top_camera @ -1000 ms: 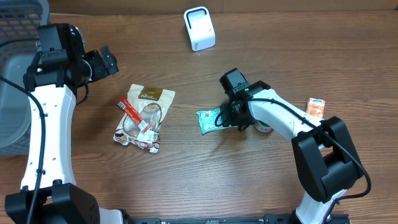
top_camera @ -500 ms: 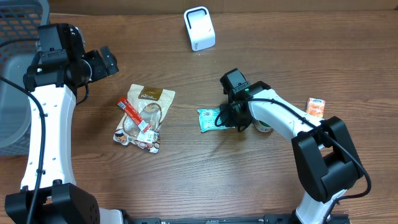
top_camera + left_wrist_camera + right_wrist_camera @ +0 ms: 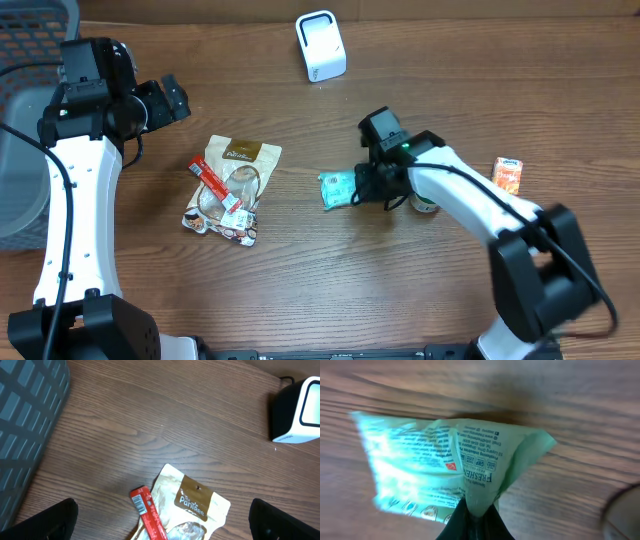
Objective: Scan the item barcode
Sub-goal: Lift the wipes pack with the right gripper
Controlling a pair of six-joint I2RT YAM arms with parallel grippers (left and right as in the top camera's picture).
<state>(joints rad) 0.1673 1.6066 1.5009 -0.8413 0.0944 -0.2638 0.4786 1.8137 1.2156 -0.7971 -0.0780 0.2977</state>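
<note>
Packet (image 3: 445, 460) in right tool (image 3: 474, 514), basket (image 3: 25, 45) apart

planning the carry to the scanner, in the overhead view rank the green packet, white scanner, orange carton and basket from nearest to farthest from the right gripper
1. green packet, pinched in the right gripper at mid-table.
2. white scanner, up by the far edge, and orange carton, out at the right side: too close to call.
3. basket, far top-left corner.

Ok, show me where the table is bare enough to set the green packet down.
Bare wood lies between the white scanner and the brown pouch, and along the near edge below the green packet. It is crowded between the packet and the orange carton.
</note>
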